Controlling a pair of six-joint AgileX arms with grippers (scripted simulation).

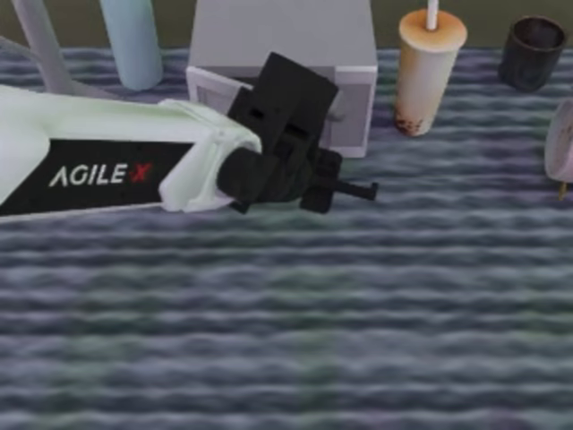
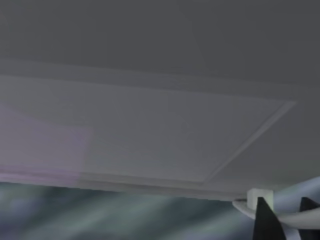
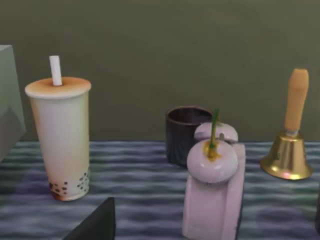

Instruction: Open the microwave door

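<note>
Left gripper sits against the front of the microwave, covering much of the microwave door; finger state cannot be told. Left wrist: door panel fills the view, fingertips beside the handle. Right wrist: cup with straw just beside the microwave.

Evenly and softly lit throughout, without glare or hard highlights. Only faint, diffuse shading under the left arm and beside the microwave on the table. Soft, slightly smeared rendering on the striped cloth. Dim and hazy at the left wrist, filled by the grey microwave door, edges washed out. Clearer, moderately bright at the right wrist.
</note>
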